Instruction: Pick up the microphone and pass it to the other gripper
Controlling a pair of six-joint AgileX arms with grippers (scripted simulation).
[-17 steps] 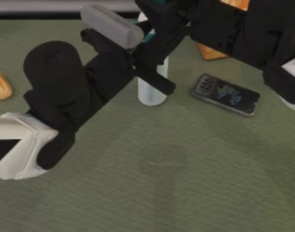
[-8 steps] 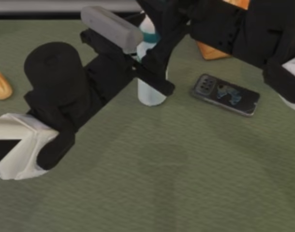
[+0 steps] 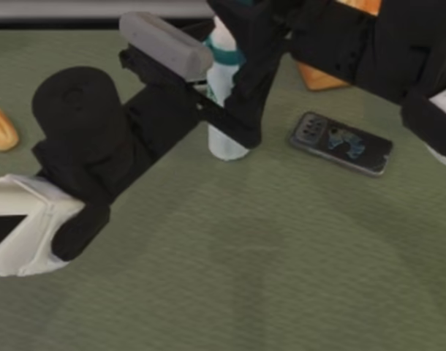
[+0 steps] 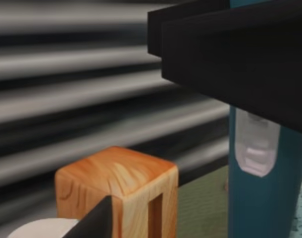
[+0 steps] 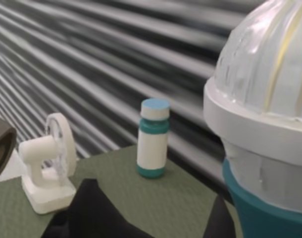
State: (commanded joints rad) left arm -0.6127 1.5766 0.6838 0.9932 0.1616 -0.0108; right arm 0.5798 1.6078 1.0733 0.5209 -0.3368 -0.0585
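The microphone hangs upright in the air where my two grippers cross, and the arms hide it in the top view. Its teal handle (image 4: pixel 262 198) with the white switch patch (image 4: pixel 255 148) fills one side of the left wrist view. Black fingers (image 4: pixel 230 54) of my right gripper (image 3: pixel 245 110) lie across the handle above the patch, shut on it. The clear ribbed head (image 5: pixel 265 74) looms close in the right wrist view, with one fingertip (image 5: pixel 216 218) against the teal collar. My left gripper (image 3: pixel 201 91) is open; its one visible finger (image 4: pixel 94 223) stands apart from the handle.
A tall white bottle (image 3: pixel 224 95) with a teal band stands on the table under the crossed grippers. A dark phone (image 3: pixel 341 142) lies to its right, with a wooden block (image 3: pixel 322 77) behind. A bread roll (image 3: pixel 0 126) sits far left. A small white fan (image 5: pixel 44 173) stands near the bottle.
The left arm has drawn back slightly left and toward the near edge. The right gripper has shifted right, uncovering more of the bottle.
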